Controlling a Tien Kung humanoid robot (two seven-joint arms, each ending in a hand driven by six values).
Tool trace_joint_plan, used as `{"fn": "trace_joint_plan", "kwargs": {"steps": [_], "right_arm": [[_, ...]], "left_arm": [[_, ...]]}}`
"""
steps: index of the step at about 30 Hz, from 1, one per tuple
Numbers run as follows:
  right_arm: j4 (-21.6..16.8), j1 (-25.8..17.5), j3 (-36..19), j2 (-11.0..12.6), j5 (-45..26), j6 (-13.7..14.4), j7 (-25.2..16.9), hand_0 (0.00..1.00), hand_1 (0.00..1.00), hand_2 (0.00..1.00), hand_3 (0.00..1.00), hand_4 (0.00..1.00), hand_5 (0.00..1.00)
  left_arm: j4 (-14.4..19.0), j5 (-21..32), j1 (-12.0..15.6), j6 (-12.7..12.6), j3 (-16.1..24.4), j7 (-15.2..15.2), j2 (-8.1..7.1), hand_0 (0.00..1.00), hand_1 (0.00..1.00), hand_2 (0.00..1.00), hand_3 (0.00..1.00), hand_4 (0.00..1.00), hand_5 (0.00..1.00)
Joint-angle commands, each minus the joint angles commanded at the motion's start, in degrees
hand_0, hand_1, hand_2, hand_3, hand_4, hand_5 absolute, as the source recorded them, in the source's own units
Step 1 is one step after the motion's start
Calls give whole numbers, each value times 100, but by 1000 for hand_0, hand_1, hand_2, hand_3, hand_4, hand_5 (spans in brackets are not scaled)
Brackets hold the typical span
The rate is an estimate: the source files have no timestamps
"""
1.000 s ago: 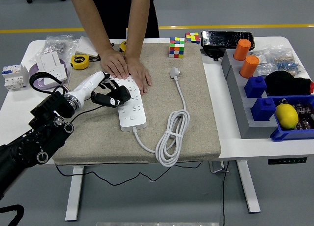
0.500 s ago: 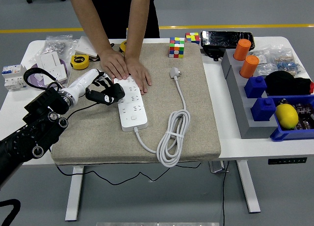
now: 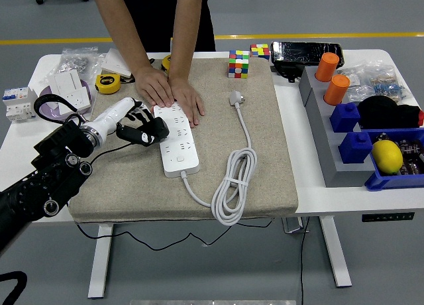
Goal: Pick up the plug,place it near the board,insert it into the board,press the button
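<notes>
Currently, left hand: the robot's black five-fingered left hand on its white wrist reaches in from the left, fingers loosely spread and holding a black plug with a black cable, fingertips at the left edge of the power strip.
Right hand: not visible in the head view.
Board: the white rectangular multi-socket power strip lies lengthwise on the beige fabric mat, its near end towards the table's front edge.
Plug: the white plug lies on the mat to the right of the power strip, well apart from the robot hand and not inserted.
Cable: the white cord runs from the plug down into a bundled coil near the mat's front edge, then back to the strip's near end.
Person: both hands of the person standing at the far side press flat on the strip's far end.
Surroundings: a multicoloured puzzle cube stands at the mat's far edge; a yellow tape measure lies on the far left part of the mat.
</notes>
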State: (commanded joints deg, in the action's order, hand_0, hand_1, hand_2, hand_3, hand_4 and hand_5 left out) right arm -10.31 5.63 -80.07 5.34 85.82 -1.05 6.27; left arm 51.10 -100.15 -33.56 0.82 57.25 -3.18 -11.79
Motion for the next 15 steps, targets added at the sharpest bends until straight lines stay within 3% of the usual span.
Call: {"fn": "trace_joint_plan", "kwargs": {"steps": [15], "right_arm": [[0, -12, 12, 4, 8, -3, -2, 818, 747, 743, 758, 998, 816]], "left_arm": [[-24, 3, 9, -9, -122, 4, -18, 679, 698, 517, 347, 420, 2]]}}
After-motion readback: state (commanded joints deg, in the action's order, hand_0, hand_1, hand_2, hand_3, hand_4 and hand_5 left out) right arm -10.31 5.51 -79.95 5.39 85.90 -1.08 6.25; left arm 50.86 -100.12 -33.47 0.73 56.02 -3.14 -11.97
